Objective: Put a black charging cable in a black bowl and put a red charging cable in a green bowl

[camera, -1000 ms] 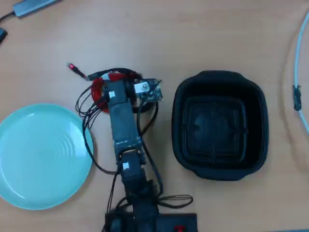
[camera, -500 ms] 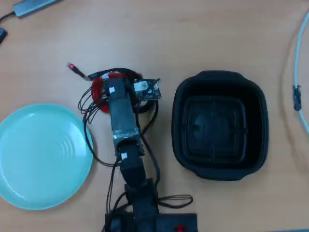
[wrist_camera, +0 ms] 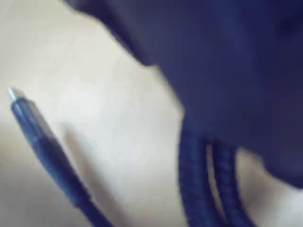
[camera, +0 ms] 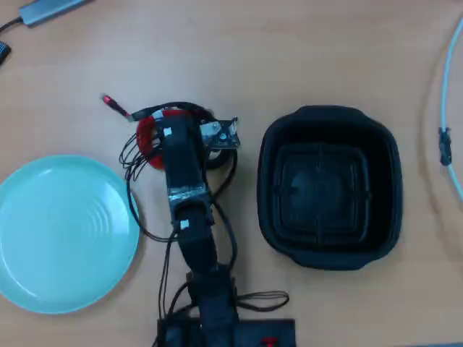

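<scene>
Your hand (camera: pixel 206 129) sits low over both coils; jaw state hidden, cannot tell; black charging cable (wrist_camera: pixel 203 184) right under it in wrist view, touching red charging cable (camera: pixel 148 134); risk: you snag both; black bowl (camera: pixel 329 186), green bowl (camera: pixel 65 231) empty on surface (camera: pixel 304 50).

Arm (camera: pixel 185 181) extended forward from base, wrist pitched down. Tool (camera: pixel 189 130) low over table (camera: pixel 289 58). Jaw state hidden, cannot tell.
</scene>
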